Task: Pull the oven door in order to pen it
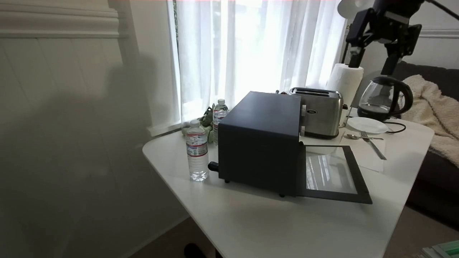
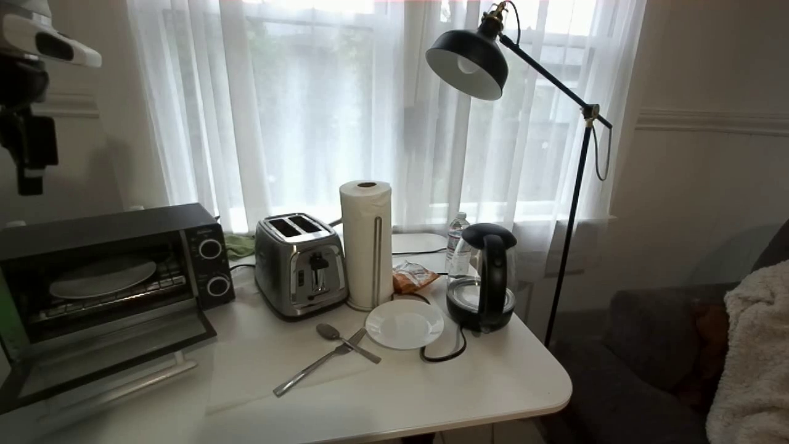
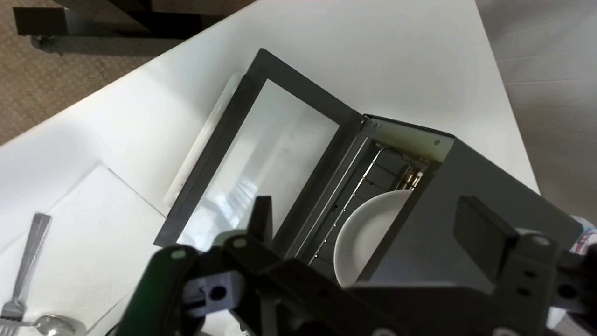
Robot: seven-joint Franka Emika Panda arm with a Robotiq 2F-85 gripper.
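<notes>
The oven [image 1: 251,157] is a matte black box on the white table, also in the other views [image 2: 123,225] [image 3: 471,186]. Its oven door [image 1: 358,175] is swung down and lies roughly flat in front, glass facing up; it shows in an exterior view [image 2: 111,364] and the wrist view [image 3: 280,144]. A pale handle bar [image 2: 148,383] runs along its outer edge. A white plate [image 3: 359,233] lies on the rack inside the oven. My gripper [image 1: 372,63] is open and empty, raised above the table and apart from the oven and door; its fingers are wide apart in the wrist view [image 3: 364,217].
A silver toaster [image 2: 302,268] stands beside the oven, with a paper towel roll [image 2: 363,246] and glass kettle [image 2: 493,277] further along. A plate [image 2: 404,324], spoon and fork lie in front of them. Water bottles [image 1: 198,154] stand behind the oven. A black lamp [image 2: 471,65] stands near the window.
</notes>
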